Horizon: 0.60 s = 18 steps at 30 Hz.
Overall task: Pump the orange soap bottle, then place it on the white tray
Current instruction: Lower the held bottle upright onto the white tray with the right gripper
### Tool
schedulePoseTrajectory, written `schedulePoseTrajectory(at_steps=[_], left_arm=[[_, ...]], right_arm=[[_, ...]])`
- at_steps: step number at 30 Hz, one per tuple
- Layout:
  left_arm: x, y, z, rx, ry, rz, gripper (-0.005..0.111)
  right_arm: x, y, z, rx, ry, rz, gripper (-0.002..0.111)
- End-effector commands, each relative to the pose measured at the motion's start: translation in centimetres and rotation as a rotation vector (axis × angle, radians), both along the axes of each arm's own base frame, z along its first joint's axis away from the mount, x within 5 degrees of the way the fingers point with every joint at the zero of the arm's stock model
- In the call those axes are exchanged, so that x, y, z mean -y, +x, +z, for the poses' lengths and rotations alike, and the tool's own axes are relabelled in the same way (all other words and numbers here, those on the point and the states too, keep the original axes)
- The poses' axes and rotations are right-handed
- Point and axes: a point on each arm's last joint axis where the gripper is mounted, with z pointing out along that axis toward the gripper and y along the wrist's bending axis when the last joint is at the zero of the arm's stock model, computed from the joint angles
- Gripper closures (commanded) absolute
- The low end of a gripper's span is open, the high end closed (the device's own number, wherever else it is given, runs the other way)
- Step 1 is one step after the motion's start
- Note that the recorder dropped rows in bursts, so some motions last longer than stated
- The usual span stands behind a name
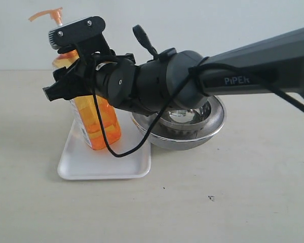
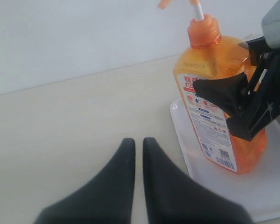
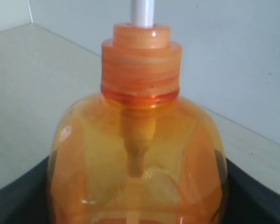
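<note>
The orange soap bottle [image 1: 99,124] leans tilted, its base at the white tray [image 1: 91,169]; whether it rests on the tray I cannot tell. Its pump head [image 1: 48,15] sticks up on the white stem. My right gripper [image 1: 66,86] has reached across from the right and is shut on the bottle's upper body, one finger on each side. The right wrist view shows the bottle [image 3: 137,140] filling the space between the dark fingers [image 3: 252,196]. In the left wrist view my left gripper [image 2: 138,142] is shut and empty over bare table, apart from the bottle [image 2: 210,60] and tray [image 2: 182,126].
A round steel bowl [image 1: 192,134] stands right behind the tray's right side, under the right arm. A black cable [image 1: 104,136] loops down from the right wrist in front of the bottle. A pale wall backs the table.
</note>
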Motion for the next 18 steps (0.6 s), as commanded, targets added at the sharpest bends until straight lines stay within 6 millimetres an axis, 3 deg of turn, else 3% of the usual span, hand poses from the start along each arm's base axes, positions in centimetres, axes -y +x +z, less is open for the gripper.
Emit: schedulePoseTrajectory(at_steps=[1, 4, 6, 12, 18], left_arm=[[-0.1, -0.1, 0.0, 0.013, -0.006, -0.003, 0.102], [-0.1, -0.1, 0.1, 0.015, -0.005, -0.003, 0.102], [-0.1, -0.1, 0.1, 0.018, -0.001, -0.003, 0.102], [-0.1, -0.1, 0.1, 0.018, -0.001, -0.003, 0.102], [-0.4, -0.1, 0.0, 0.009, 0.021, 0.031, 0.102]], right_arm=[[0.1, 0.2, 1.5, 0.055, 0.023, -0.012, 0.05], [0.2, 0.2, 1.5, 0.044, 0.031, -0.019, 0.031], [0.2, 0.3, 1.5, 0.038, 0.037, -0.024, 0.025], [0.1, 0.0, 1.5, 0.017, 0.025, 0.0, 0.024], [0.1, -1.3, 2.9, -0.043, -0.025, 0.115, 0.024]])
